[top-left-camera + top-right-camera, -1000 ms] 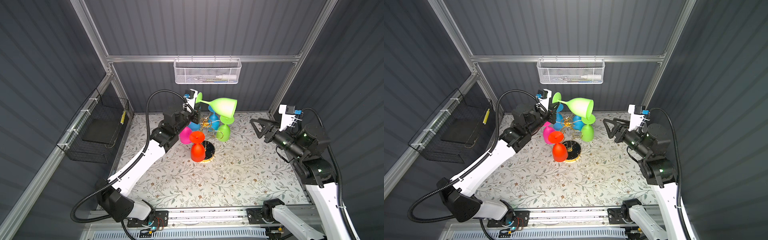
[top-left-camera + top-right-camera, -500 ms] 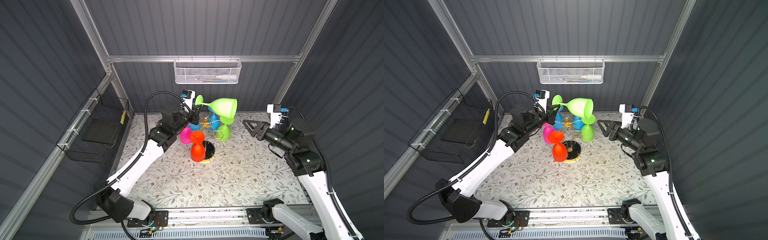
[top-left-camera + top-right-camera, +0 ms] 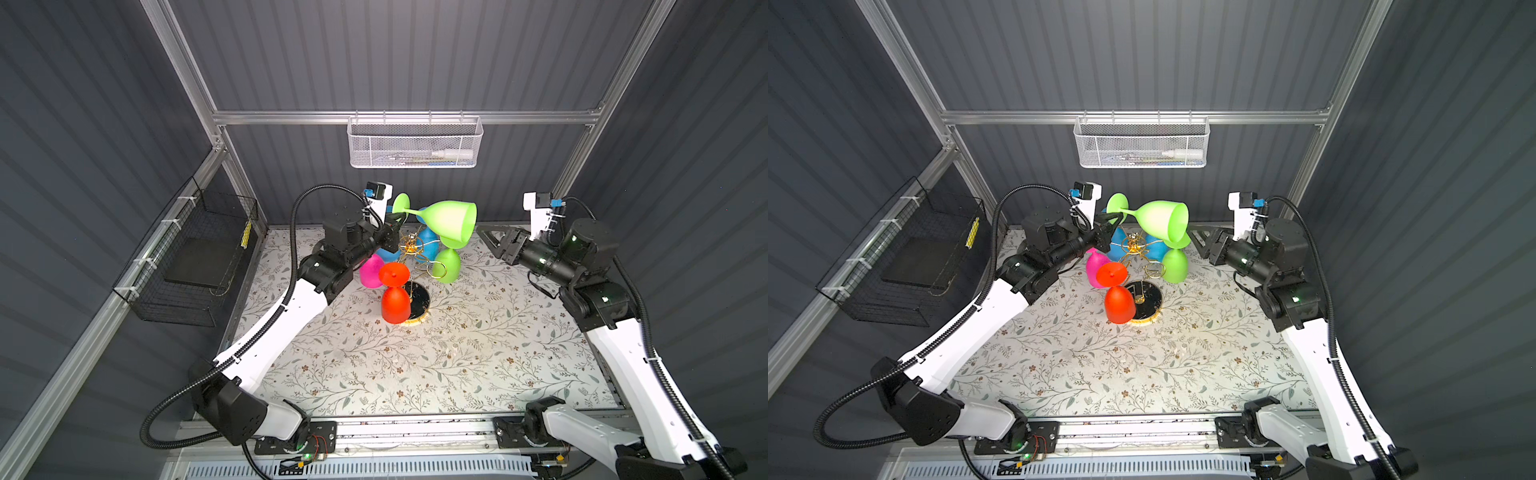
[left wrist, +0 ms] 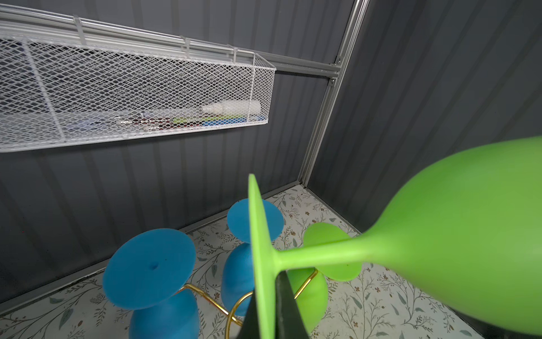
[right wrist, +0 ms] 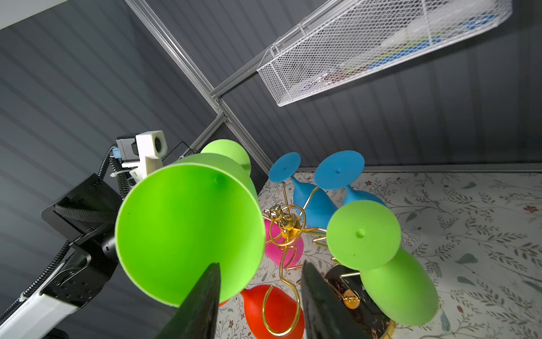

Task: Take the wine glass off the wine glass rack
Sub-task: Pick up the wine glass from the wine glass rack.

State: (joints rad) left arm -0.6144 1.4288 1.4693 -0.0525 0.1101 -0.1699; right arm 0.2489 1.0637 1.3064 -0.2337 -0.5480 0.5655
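A lime-green wine glass (image 3: 451,218) (image 3: 1160,220) lies on its side in the air above the gold wire wine glass rack (image 3: 411,247) (image 3: 1133,245). My left gripper (image 3: 397,216) (image 4: 265,311) is shut on the disc foot of the wine glass (image 4: 454,234). The mouth of the wine glass (image 5: 187,229) faces my right gripper (image 3: 484,237) (image 5: 261,264), which is open. One of its fingers overlaps the mouth and the other stands outside the rim. I cannot tell whether they touch. The rack (image 5: 283,223) stands on a round black base (image 3: 419,297).
On the rack hang two blue glasses (image 3: 428,247), a second green glass (image 3: 449,266), a pink glass (image 3: 371,272) and a red glass (image 3: 395,299). A white mesh basket (image 3: 415,145) hangs on the back wall. A black wire basket (image 3: 195,257) is on the left wall.
My right arm has moved left up to the glass's mouth, and its jaws have narrowed. The left gripper keeps its hold on the foot, nearly still.
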